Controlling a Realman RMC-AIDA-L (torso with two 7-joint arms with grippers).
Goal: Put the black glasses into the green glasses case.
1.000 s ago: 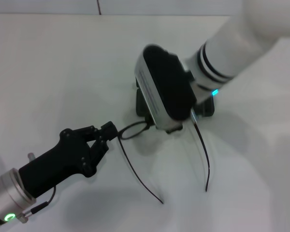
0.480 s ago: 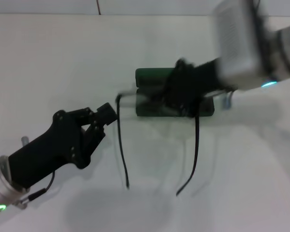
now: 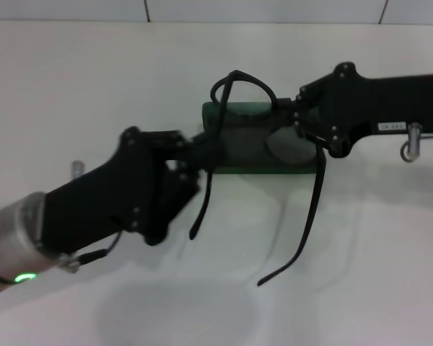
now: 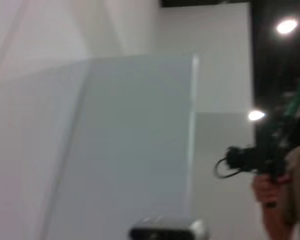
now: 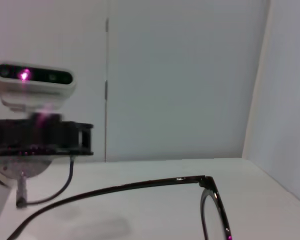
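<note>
The right gripper lifts the glasses (image 3: 263, 148) above the case (image 3: 231, 119) on the table (image 3: 94, 86) — right gripper (image 3: 299, 122) clenched on the bridge between the lenses, left gripper (image 3: 195, 155) shut and empty beside one temple — likely to fold the arms.

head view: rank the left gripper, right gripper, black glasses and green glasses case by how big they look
1. left gripper, nearest the camera, so it looms largest.
2. black glasses, long temples spreading wide.
3. right gripper and green glasses case: unsure, the case is partly hidden.

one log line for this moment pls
thin black glasses lifted above dark green case | right gripper shut on frame | left gripper empty beside one temple
</note>
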